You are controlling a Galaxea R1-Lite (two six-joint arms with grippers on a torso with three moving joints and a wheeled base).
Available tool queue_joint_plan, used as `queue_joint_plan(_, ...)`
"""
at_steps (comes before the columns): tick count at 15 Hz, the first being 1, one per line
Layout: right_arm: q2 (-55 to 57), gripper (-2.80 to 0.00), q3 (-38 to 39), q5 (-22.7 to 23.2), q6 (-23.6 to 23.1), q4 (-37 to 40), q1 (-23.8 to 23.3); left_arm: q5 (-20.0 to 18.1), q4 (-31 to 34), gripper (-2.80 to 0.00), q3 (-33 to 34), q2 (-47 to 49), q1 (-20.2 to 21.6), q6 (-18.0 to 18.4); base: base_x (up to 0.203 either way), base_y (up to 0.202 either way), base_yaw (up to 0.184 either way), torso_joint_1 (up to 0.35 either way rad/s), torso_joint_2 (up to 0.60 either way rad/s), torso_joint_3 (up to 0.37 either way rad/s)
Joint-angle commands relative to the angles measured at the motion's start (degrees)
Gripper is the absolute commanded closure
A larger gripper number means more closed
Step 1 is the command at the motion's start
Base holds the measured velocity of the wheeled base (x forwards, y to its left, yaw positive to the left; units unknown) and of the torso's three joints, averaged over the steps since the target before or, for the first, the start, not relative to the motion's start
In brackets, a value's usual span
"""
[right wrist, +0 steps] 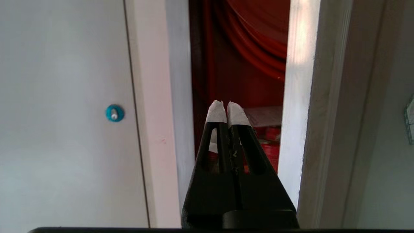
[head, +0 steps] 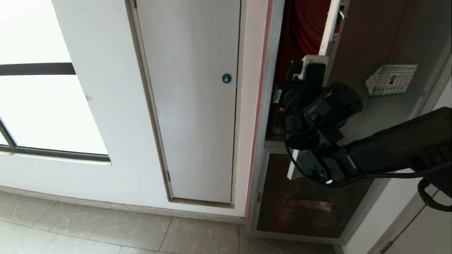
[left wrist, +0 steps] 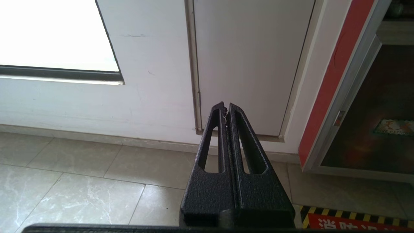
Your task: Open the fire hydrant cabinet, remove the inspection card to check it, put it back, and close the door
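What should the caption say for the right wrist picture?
Shut right gripper pointing into the gap beside the door of the partly open fire hydrant cabinet.

We see a floor [head: 106, 229] of pale marbled tiles running up to a white wall [head: 106, 106]. The fire hydrant cabinet [head: 259, 169] stands on it, and a yellow-and-black striped floor marking [left wrist: 352, 220] lies before the cabinet.

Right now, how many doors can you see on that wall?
2. A plain white door with a blue round lock, shut, left of the fire hydrant cabinet; and the cabinet's glass door, partly open. Others may lie outside view.
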Motion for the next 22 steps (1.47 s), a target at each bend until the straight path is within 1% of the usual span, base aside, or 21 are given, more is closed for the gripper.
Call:
queue_joint_plan(1, 1.7, 0.00, -1.9, -0.3, -0.1, -0.5, -0.5, 0.0, 0.0, 0.00, 0.4, 0.0, 0.0, -0.1, 0.000, 0.000, 0.000, 0.000, 0.00, 0.000)
queue_joint_plan(4, 3.4, 0.00, -8.4, -1.0, -0.4, 0.2, -0.9, 0.0, 0.0, 0.00, 0.4, 0.0, 0.0, 0.0, 0.000, 0.000, 0.000, 0.000, 0.00, 0.000)
queue_joint_plan(6, 4.3, 0.00, -10.5, -1.3, -0.6, 1.3, -1.9, 0.0, 0.0, 0.00, 0.4, 0.0, 0.0, -0.1, 0.000, 0.000, 0.000, 0.000, 0.00, 0.000)
queue_joint_plan(11, 4.3, 0.00, -10.4, -0.9, -0.6, 0.8, -5.0, 0.0, 0.0, 0.00, 0.4, 0.0, 0.0, 0.0, 0.000, 0.000, 0.000, 0.000, 0.00, 0.000)
queue_joint_plan(17, 2.3, 0.00, -9.2, -1.3, -0.5, -0.3, -5.0, 0.0, 0.0, 0.00, 0.4, 0.0, 0.0, 0.0, 0.000, 0.000, 0.000, 0.000, 0.00, 0.000)
queue_joint_plan(22, 0.0, 0.00, -4.5, -1.4, -0.5, -1.2, -5.0, 0.0, 0.0, 0.00, 0.4, 0.0, 0.0, 0.0, 0.000, 0.000, 0.000, 0.000, 0.00, 0.000)
